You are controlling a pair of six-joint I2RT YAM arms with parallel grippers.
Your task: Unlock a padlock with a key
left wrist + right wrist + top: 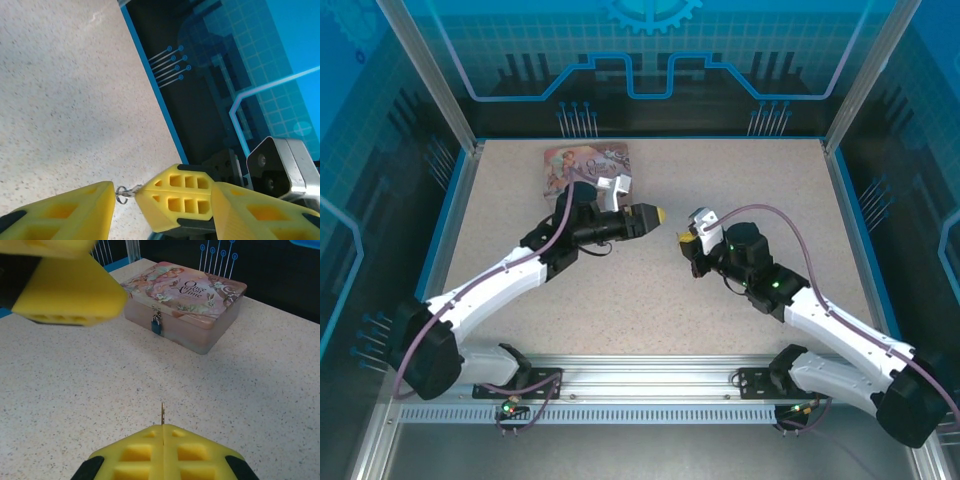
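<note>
The padlock (156,326), small with a blue body, hangs on the front clasp of a pink illustrated tin box (200,295) at the back left of the table. My right gripper (163,429) is shut on the key (162,413), whose thin metal end pokes out of the closed yellow tips towards the box. In the left wrist view the key (125,191) shows a small ring. My left gripper (164,200) is open, its fingers still short of the right gripper (150,192). The ring is still beyond the left gripper's fingers. From above, both grippers (658,213) (686,238) face each other mid-table with a gap between them.
The tin box (585,165) lies behind the left arm near the back wall. Speckled tabletop (760,190) stretches to the right and front. Blue-edged enclosure walls (850,220) ring the table. The aluminium rail with the arm bases (640,385) runs along the near edge.
</note>
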